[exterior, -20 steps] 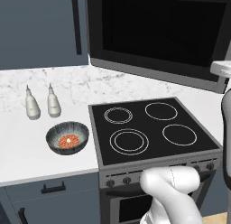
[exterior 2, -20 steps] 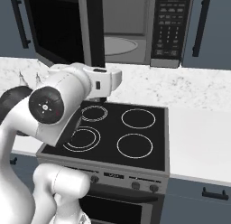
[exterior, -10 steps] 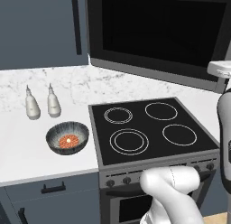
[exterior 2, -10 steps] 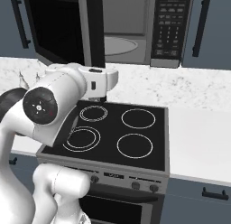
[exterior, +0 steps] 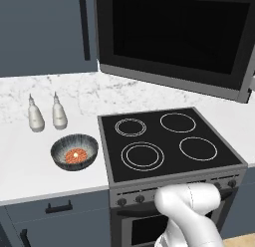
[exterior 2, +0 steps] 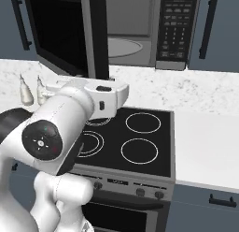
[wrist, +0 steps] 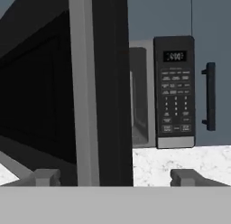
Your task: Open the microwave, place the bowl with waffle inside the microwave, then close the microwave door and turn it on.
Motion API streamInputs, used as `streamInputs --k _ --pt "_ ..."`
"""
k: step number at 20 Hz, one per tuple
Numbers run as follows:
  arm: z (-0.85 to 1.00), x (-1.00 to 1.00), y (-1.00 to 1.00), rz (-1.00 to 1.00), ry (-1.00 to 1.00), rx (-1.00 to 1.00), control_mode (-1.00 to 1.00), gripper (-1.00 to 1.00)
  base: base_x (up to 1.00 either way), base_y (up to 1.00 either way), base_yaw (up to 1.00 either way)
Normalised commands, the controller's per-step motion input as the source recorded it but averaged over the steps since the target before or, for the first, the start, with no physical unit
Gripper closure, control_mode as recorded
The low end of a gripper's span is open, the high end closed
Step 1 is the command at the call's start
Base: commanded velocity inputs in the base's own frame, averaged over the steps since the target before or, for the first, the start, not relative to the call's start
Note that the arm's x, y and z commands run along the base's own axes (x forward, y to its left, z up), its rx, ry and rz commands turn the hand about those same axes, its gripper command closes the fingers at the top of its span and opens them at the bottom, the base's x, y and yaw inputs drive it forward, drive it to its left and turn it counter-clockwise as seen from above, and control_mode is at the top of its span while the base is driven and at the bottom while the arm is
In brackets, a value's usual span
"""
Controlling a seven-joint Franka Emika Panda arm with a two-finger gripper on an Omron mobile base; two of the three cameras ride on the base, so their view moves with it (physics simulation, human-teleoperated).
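- The microwave door (exterior 2: 65, 34) stands swung wide open, its dark glass panel angled out over the stove (exterior 2: 126, 142) and the counter (exterior 2: 205, 147); in the left base view the same door (exterior: 174, 39) spans most of the upper frame, glass side toward the camera.
- The microwave (exterior 2: 154, 30) shows its grey cavity behind the door's free edge, with a pale round turntable on the floor of it, and the black keypad strip (exterior 2: 175, 27) at its right.
- In the hand view the door's edge (wrist: 97, 87) rises straight ahead as a grey and black upright band, the cavity just past it and the keypad (wrist: 175, 90) further right.
- The gripper (wrist: 115, 177) has its two fingers set wide apart, one at either side of the door's lower edge, with nothing clamped between them (the tips look clear of the door, though how close they are cannot be told).
- The bowl (exterior: 74, 151) sits on the marble counter (exterior: 30, 166) just left of the stove (exterior: 164, 141), well apart from the microwave.
- The waffle (exterior: 74, 154) lies inside the bowl, orange-red with a pale centre.
- Two white bottles (exterior: 46, 113) stand upright side by side behind the bowl, near it but not touching.
- The arm (exterior 2: 70, 128) reaches across the front left of the stove in the right base view, its hand pointing toward the open door.
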Motion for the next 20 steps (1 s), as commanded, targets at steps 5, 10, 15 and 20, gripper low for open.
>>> streamInputs --k 5,10,15,20 --pt "0.00 0.04 -0.95 0.29 -0.02 0.11 -1.00 -1.00 0.00 0.00 0.00" --pt "0.00 0.60 -0.48 0.58 0.00 0.17 -1.00 -1.00 0.00 0.00 0.00" --pt "-0.13 0.67 -0.03 0.69 0.00 0.05 -1.00 -1.00 0.00 0.00 0.00" --pt "-0.12 0.19 0.09 0.62 -0.08 0.00 -1.00 -1.00 0.00 0.00 0.00"
